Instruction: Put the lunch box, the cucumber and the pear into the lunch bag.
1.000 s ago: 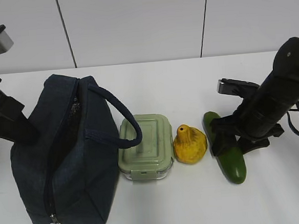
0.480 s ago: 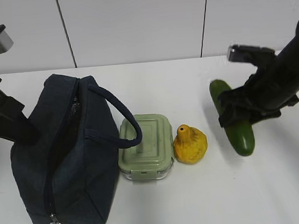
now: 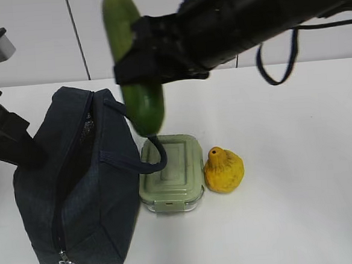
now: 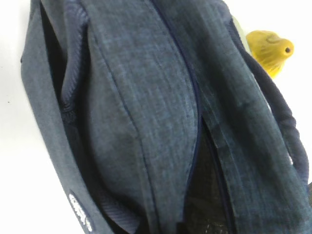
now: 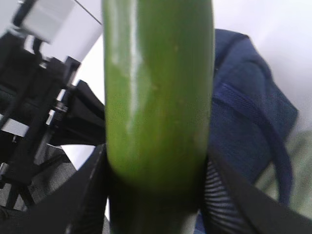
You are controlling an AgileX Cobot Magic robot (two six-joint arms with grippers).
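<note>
Clamped in my right gripper, the cucumber hangs upright near the lunch bag. I should carry it toward 9 o'clock over the open zip, clear of the handle, then tip it lengthwise before letting go.

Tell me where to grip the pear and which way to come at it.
Grip the pear across its wide lower body, coming from above. It sits upright with its narrow top up; close along the near-far line, since the lunch box crowds its left side.
</note>
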